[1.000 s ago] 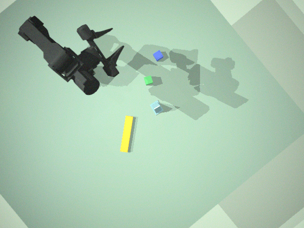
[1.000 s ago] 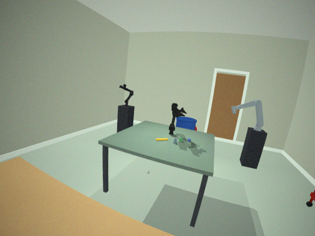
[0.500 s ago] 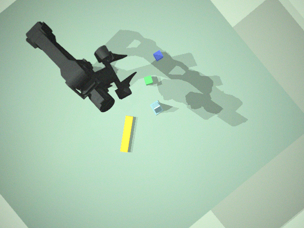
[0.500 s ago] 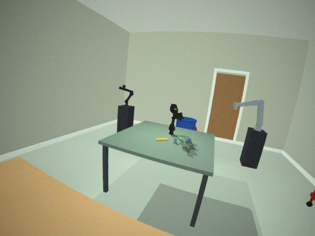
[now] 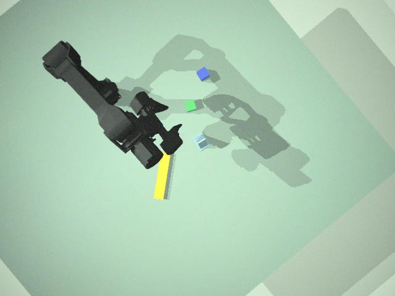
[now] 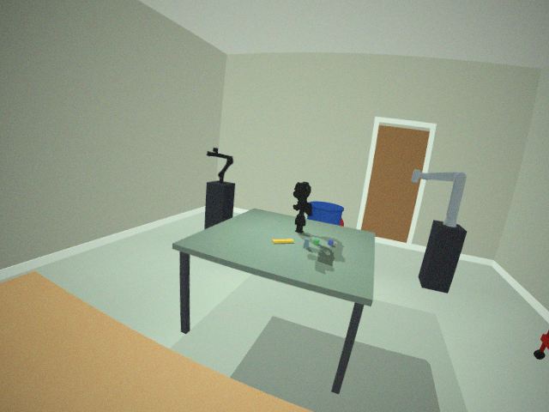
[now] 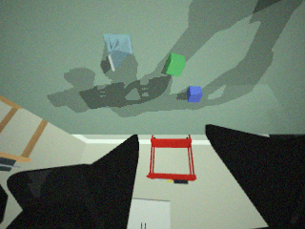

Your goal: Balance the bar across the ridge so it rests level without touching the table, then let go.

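The yellow bar (image 5: 162,178) (image 6: 282,241) lies flat on the table (image 5: 95,222) (image 6: 230,250). The gripper hides its upper end in the top view, and it is not in the wrist view. The light blue ridge piece (image 5: 198,138) (image 6: 306,244) (image 7: 120,43) stands apart from the bar, to its upper right in the top view. My gripper (image 5: 174,116) (image 7: 171,134) is open, with nothing between its fingers. It hangs high above the table, and its fingertips appear left of the green cube in the top view.
A green cube (image 5: 190,105) (image 6: 316,241) (image 7: 175,64) sits near the ridge piece, and a blue cube (image 5: 203,73) (image 6: 330,242) (image 7: 194,93) lies beyond it. The arm's shadow falls around them. A blue bin (image 6: 325,214) stands behind the table.
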You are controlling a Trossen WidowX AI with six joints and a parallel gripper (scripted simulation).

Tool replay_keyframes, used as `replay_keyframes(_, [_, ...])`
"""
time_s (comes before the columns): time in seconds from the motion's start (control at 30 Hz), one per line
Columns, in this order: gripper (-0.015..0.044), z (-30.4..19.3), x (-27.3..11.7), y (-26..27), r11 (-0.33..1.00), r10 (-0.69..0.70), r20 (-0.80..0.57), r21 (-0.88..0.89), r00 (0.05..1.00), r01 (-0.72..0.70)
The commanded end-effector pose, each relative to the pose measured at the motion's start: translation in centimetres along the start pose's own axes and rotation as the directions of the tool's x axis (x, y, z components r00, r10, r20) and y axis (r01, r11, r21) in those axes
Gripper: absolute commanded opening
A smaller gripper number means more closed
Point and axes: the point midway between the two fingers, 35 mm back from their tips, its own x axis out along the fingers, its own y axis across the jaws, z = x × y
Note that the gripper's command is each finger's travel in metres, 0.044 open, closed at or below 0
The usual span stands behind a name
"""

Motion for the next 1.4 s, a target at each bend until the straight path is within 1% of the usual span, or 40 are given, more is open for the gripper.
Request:
replay_keyframes(0.0, [0.0315,1.9,0.6,1.5,0.997,-0.003,0.083,-0.079,0.997,0.009])
replay_keyframes(0.2, [0.0315,5.1,1.5,3.3,0.978,-0.02,0.212,-0.198,0.977,0.063])
replay_keyframes(0.4, [0.0315,8.5,2.3,4.9,0.941,-0.046,0.336,-0.302,0.941,0.154])
replay_keyframes(0.67, [0.0315,13.0,3.0,6.6,0.856,-0.092,0.49,-0.405,0.867,0.32])
replay_keyframes(0.9, [0.0315,17.0,3.5,7.7,0.746,-0.138,0.61,-0.454,0.781,0.487])
replay_keyframes(0.97, [0.0315,17.8,3.6,7.9,0.721,-0.147,0.63,-0.459,0.762,0.519])
replay_keyframes(1.17, [0.0315,18.1,3.9,7.9,0.718,-0.148,0.633,-0.459,0.76,0.523])
replay_keyframes(1.37, [0.0315,20.2,6.3,7.5,0.718,-0.148,0.633,-0.459,0.76,0.523])
